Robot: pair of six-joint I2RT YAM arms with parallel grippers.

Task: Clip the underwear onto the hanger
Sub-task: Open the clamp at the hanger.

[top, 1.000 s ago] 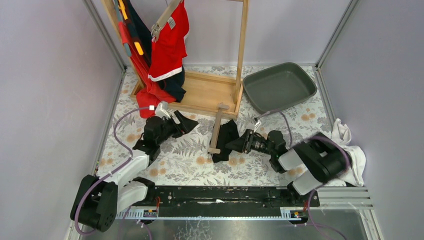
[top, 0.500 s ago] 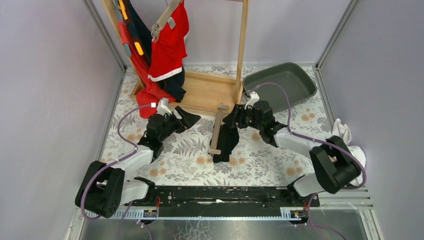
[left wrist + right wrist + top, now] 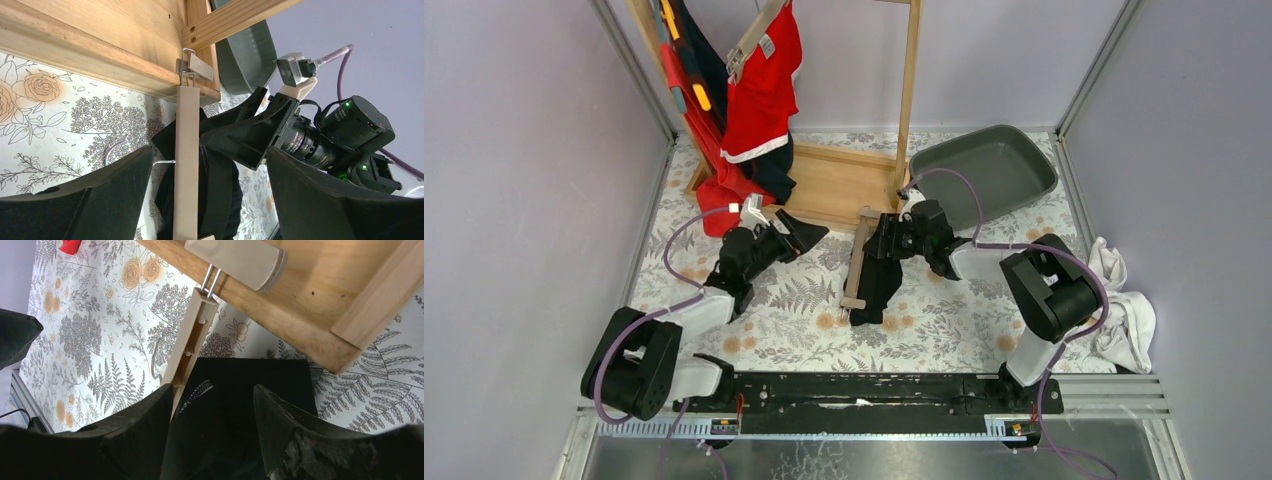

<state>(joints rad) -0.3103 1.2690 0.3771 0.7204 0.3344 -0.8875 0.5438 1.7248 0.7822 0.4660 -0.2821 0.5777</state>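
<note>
Right end effector (image 3: 212,392) spread apart over the underwear (image 3: 876,288); left end effector (image 3: 210,150) wide apart.

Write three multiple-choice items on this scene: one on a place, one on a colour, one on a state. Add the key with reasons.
1. The underwear lies: A) in a gripper; B) on the table beside the hanger; C) hung up.
2. The cloth at the table's right edge is: A) red; B) black; C) white.
3. The left gripper is: A) open, empty; B) shut on the hanger; C) shut on the underwear.

Key: 1 B, it lies flat along the hanger's bar in the top view. 2 C, it shows white against the patterned table. 3 A, the left wrist view shows its fingers wide apart, gripping nothing.
</note>
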